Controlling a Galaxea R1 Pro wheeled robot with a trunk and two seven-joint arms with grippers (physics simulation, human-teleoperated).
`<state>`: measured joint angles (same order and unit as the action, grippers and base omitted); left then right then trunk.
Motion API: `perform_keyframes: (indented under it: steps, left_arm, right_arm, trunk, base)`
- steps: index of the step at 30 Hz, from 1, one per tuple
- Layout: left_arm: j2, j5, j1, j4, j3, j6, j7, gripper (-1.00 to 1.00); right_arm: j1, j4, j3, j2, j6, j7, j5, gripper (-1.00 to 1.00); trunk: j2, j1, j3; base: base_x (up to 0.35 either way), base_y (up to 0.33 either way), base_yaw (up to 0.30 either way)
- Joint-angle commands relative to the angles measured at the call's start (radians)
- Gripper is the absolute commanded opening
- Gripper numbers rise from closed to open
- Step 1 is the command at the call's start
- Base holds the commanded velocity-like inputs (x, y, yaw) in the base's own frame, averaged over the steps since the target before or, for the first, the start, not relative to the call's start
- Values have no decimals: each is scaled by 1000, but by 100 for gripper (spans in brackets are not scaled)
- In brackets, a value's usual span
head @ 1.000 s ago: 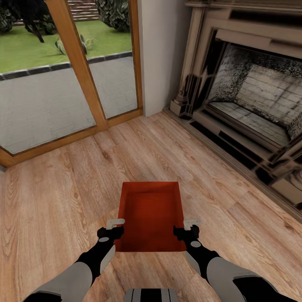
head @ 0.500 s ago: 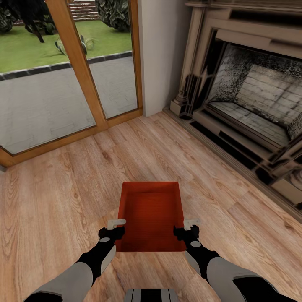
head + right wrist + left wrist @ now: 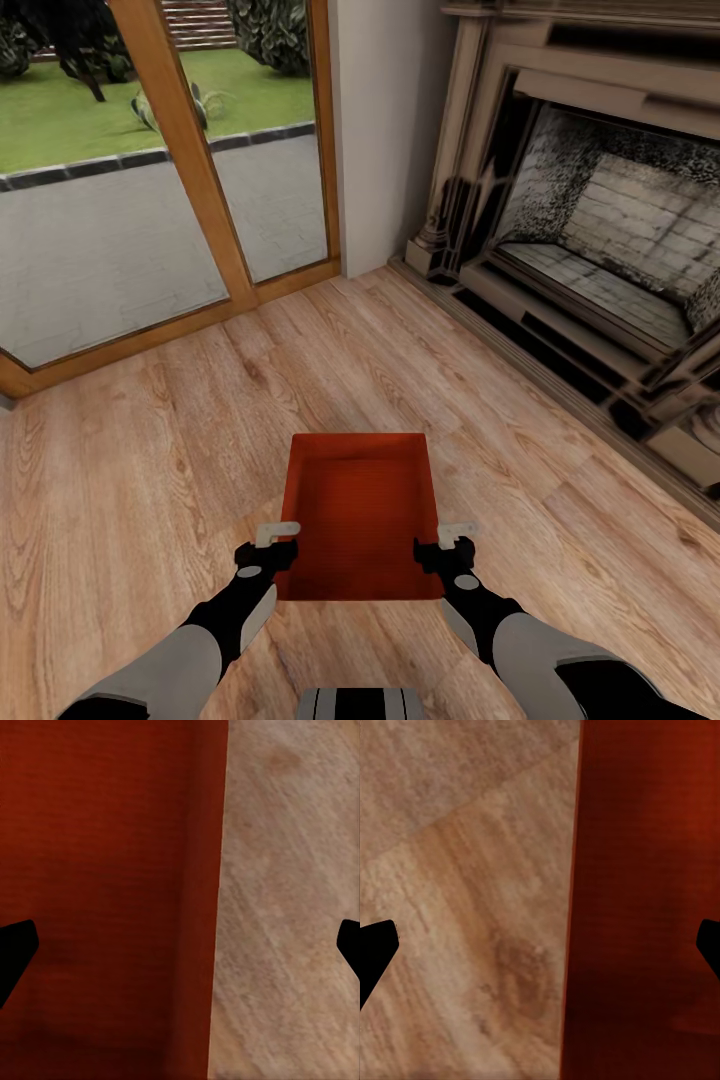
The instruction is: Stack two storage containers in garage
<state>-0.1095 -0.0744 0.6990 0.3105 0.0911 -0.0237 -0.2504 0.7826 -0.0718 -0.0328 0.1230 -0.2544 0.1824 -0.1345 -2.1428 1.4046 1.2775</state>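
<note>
Orange-red container (image 3: 358, 515) on wood floor (image 3: 150, 440) — left gripper (image 3: 278, 540), right gripper (image 3: 452, 536) spread, astride side walls.

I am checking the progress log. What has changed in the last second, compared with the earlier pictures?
Almost nothing. The left gripper shifted slightly toward the storage container. The container, the right gripper and the view kept their places. Both grippers are open, each astride a side wall.

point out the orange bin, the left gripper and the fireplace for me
orange bin (image 3: 360, 510): head view, inner bottom.
left gripper (image 3: 272, 540): head view, fingertips straddling the bin's left wall.
fireplace (image 3: 620, 220): head view, brick back wall.
</note>
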Motion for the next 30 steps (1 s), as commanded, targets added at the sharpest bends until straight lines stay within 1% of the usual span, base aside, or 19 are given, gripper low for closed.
perform_keyframes:
  steps: [1,23,30]
  left_arm:
    - [1,-10,1,0,7,-2,-10,100]
    - [-5,-17,1,-1,-1,-5,-22,100]
    - [-4,-18,1,-1,-2,-5,-23,100]
  right_arm:
    - [1,1,-3,0,-1,8,-9,100]
    - [1,1,2,1,-2,9,-5,100]
    - [1,1,2,1,-2,9,-5,100]
  trunk:
    - [0,0,1]
    - [0,0,1]
    - [-49,27,22]
  base:
    - [0,0,0]
    - [0,0,0]
    - [0,0,0]
